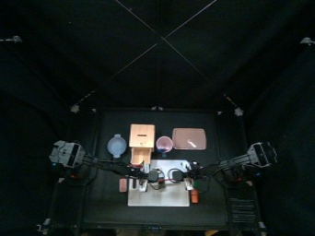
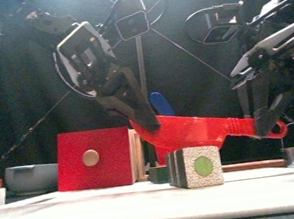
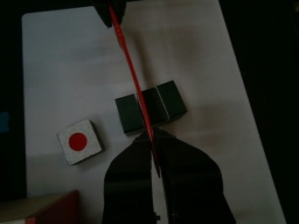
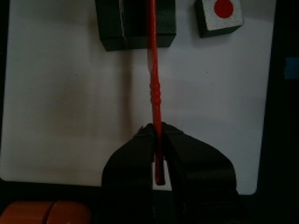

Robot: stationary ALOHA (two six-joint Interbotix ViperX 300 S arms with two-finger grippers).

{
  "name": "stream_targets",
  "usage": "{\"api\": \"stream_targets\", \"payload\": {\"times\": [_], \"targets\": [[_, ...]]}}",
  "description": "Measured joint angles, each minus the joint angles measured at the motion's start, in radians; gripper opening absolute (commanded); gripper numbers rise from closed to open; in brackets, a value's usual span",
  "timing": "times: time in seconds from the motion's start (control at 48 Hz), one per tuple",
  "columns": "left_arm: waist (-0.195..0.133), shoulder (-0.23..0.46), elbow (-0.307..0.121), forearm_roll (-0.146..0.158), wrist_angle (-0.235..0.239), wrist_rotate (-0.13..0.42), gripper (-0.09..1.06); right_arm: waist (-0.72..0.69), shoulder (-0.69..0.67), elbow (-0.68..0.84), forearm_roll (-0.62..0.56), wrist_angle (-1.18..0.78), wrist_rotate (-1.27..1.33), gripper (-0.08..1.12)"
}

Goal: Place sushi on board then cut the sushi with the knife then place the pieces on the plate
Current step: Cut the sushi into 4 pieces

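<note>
Left wrist view: we hold the red knife (image 3: 131, 79) at both ends, left gripper (image 3: 149, 144) and right gripper (image 4: 156, 133) each clamped on it, blade square across the sushi roll (image 3: 170, 101) on the white board (image 3: 216, 52).

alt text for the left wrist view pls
The left gripper is shut on a red toy knife whose blade runs over a dark green sushi roll of three blocks on the white cutting board. One loose piece, white face with a red dot, lies apart beside the roll.
</note>
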Motion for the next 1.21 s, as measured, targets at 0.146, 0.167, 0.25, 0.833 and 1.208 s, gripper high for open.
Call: {"api": "stream_targets", "payload": {"times": [0.146, 0.167, 0.25, 0.833, 1.208], "targets": [[-0.002, 0.005, -0.005, -0.003, -0.003, 0.0, 0.31, -0.002, 0.011, -0.011, -0.003, 0.0, -0.002, 0.43], [-0.002, 0.005, -0.005, -0.003, -0.003, 0.0, 0.31, -0.002, 0.011, -0.011, -0.003, 0.0, -0.003, 0.43], [0.0, 0.005, -0.003, -0.003, -0.003, 0.0, 0.31, -0.002, 0.011, -0.014, -0.008, 0.0, -0.005, 0.43], [-0.003, -0.008, 0.0, -0.002, 0.002, 0.0, 0.3, 0.0, -0.058, -0.037, -0.018, 0.084, -0.008, 0.43], [-0.003, -0.008, 0.0, 0.012, 0.002, 0.0, 0.3, -0.002, -0.06, -0.035, -0.035, 0.084, -0.006, 0.43]]}}
